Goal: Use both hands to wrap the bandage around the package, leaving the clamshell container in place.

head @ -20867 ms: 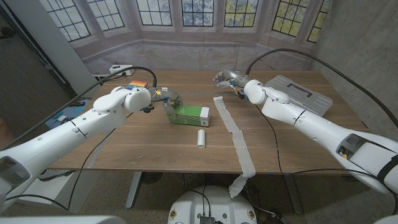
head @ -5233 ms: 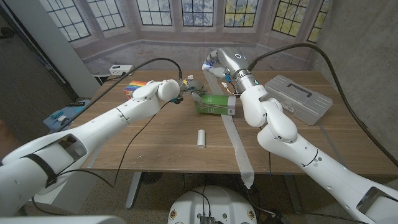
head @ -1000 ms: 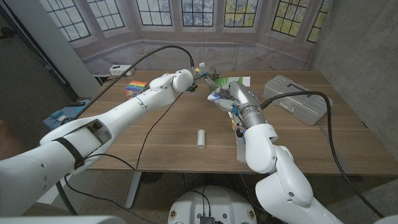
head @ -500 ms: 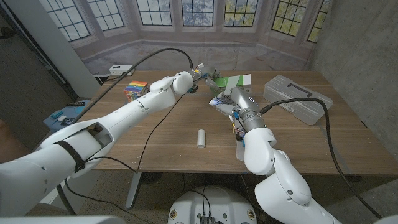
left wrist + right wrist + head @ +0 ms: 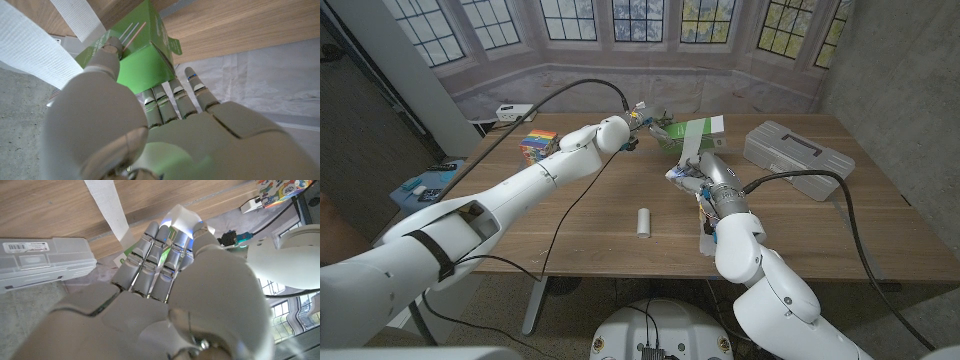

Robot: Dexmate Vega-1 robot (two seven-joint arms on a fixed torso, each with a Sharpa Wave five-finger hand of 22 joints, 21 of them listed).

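My left hand point(image 5: 642, 125) holds the green package point(image 5: 702, 127) lifted above the far middle of the table; the left wrist view shows its fingers point(image 5: 175, 97) wrapped on the box point(image 5: 137, 60). The white bandage point(image 5: 688, 148) runs from the package down to my right hand point(image 5: 698, 178), which grips it just in front of the package. From there the strip trails over the table toward the near edge. The right wrist view shows that hand's curled fingers point(image 5: 155, 255) with the strip point(image 5: 107, 202) beyond them. The grey clamshell container point(image 5: 790, 155) lies at the right.
A small white roll point(image 5: 643, 222) lies on the table's near middle. A colourful box point(image 5: 537, 143) sits at the far left of the table point(image 5: 570, 220). Cables hang from both arms above the table. The clamshell point(image 5: 40, 262) lies close beside my right hand.
My right hand has drawn back toward the near side with the bandage, stretching the strip from the package. The left hand has tipped the package's right end up a little.
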